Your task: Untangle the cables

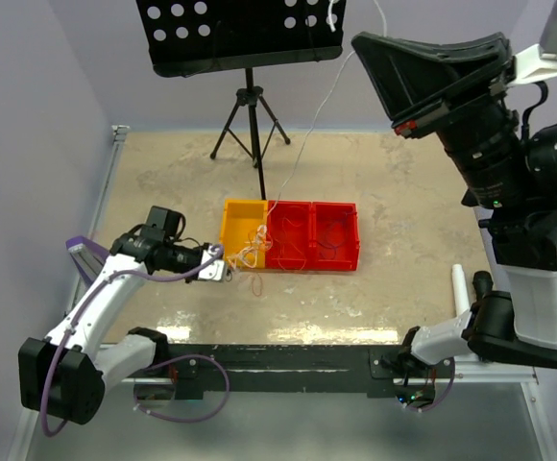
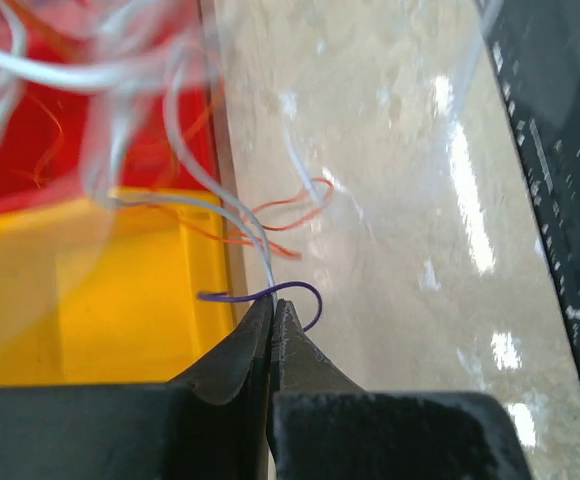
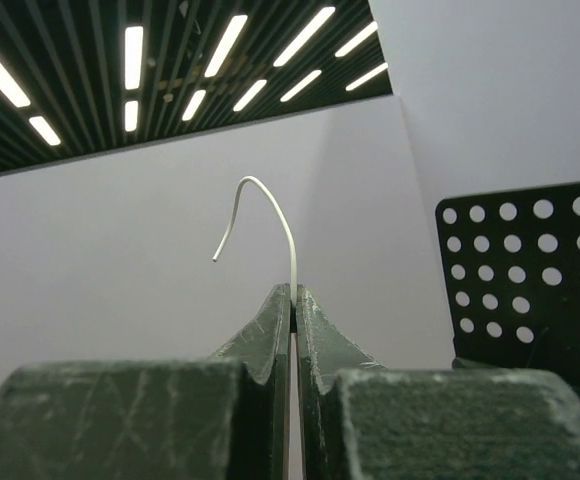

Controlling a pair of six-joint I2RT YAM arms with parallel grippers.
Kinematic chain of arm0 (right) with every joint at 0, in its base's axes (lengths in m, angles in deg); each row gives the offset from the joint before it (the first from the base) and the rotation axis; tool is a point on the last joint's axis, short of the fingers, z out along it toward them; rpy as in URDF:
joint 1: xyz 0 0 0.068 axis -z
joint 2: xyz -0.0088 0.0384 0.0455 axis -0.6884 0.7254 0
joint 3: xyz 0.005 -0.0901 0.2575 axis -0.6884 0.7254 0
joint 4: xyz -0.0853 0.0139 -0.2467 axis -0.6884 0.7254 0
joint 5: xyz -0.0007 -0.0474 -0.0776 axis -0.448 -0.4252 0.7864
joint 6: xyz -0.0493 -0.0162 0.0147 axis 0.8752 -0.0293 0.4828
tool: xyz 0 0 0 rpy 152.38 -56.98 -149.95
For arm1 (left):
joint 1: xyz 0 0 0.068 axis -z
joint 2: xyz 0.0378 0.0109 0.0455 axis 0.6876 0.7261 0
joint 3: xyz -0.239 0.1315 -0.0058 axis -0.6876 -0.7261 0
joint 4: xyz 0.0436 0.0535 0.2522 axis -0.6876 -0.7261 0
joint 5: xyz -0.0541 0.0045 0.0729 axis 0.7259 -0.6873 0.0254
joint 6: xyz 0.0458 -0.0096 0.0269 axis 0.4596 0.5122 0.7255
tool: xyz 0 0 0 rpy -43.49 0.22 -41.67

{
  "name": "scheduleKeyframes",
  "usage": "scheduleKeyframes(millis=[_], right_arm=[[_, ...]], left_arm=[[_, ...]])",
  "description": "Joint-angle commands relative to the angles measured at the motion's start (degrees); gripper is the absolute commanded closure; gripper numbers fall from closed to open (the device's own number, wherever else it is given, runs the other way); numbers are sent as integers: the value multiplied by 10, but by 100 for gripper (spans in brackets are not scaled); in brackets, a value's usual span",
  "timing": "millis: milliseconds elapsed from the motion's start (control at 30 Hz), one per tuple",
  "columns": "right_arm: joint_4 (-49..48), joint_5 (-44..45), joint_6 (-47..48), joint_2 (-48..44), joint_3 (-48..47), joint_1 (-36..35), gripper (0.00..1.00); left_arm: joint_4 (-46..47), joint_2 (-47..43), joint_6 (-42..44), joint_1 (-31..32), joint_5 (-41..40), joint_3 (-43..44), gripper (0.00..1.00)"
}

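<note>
The cables are a thin tangle of white, orange and red wires over the yellow bin and the nearest red bin. My left gripper sits at the yellow bin's front left corner. In the left wrist view it is shut on a purple wire and a pale wire. My right gripper is raised high and shut on a white wire that runs taut up from the bins. Its free end curls above the shut gripper.
A second red bin adjoins the row. A black perforated music stand on a tripod stands behind the bins and shows in the right wrist view. Loose orange wires lie on the table beside the yellow bin.
</note>
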Motion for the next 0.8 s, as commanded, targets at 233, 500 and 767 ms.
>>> scheduleKeyframes(millis=[233, 500, 767], right_arm=[[-4, 77, 59, -35, -42, 1, 100], [-11, 97, 69, -56, -32, 1, 100], [-24, 57, 34, -45, 21, 1, 100]], left_arm=[[104, -40, 24, 1, -226, -123, 100], [110, -43, 43, 2, -263, -149, 100], [57, -41, -68, 1, -146, -28, 23]])
